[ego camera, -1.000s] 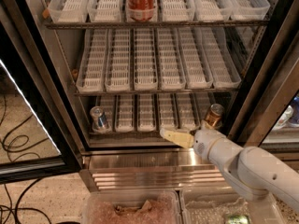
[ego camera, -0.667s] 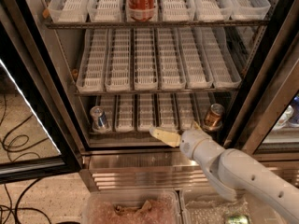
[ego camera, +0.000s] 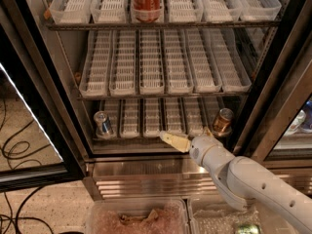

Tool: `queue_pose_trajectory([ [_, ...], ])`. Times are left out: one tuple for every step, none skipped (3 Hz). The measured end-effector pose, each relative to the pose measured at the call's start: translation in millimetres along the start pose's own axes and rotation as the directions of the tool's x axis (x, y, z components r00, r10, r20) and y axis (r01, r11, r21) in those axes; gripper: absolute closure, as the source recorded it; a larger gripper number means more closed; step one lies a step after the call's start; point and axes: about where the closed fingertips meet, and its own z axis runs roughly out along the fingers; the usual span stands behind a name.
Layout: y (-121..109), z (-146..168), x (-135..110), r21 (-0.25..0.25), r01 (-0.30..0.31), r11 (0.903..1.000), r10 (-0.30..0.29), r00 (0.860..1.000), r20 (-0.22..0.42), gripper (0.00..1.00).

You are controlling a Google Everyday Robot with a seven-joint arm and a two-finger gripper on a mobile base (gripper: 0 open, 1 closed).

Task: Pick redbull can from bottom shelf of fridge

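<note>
The fridge (ego camera: pixel 273 96) stands open. The redbull can (ego camera: pixel 103 124), slim, blue and silver with a silver top, stands upright at the left end of the bottom shelf (ego camera: pixel 146 140). A copper-gold can (ego camera: pixel 222 121) stands at the right end of that shelf. My gripper (ego camera: pixel 171 141), with cream fingers on a white arm, is at the front edge of the bottom shelf near its middle. It points left towards the redbull can, about two lanes to the can's right, and holds nothing.
A red cola can (ego camera: pixel 146 3) stands on the top shelf. The middle shelf (ego camera: pixel 161 89) holds bare white lane trays. The glass door (ego camera: pixel 29 130) hangs open at left. Cables (ego camera: pixel 14 150) lie on the floor. Clear plastic bins (ego camera: pixel 139 218) sit below.
My gripper has moved left along the front of the bottom shelf, from near the copper-gold can towards the redbull can. The cans have not moved.
</note>
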Motion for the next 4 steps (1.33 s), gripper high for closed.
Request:
queue_pose_trajectory([
  [1,8,2,0.030,0.016,0.9994,-0.017,1.000,0.023,0.00],
  [8,25,2,0.080,0.040,0.9960,-0.048,0.994,0.094,0.00],
  [-11,23,-2,0.153,0.042,0.9873,-0.060,0.992,0.113,0.00],
  [-11,26,-1,0.153,0.047,0.9871,-0.066,0.991,0.116,0.00],
])
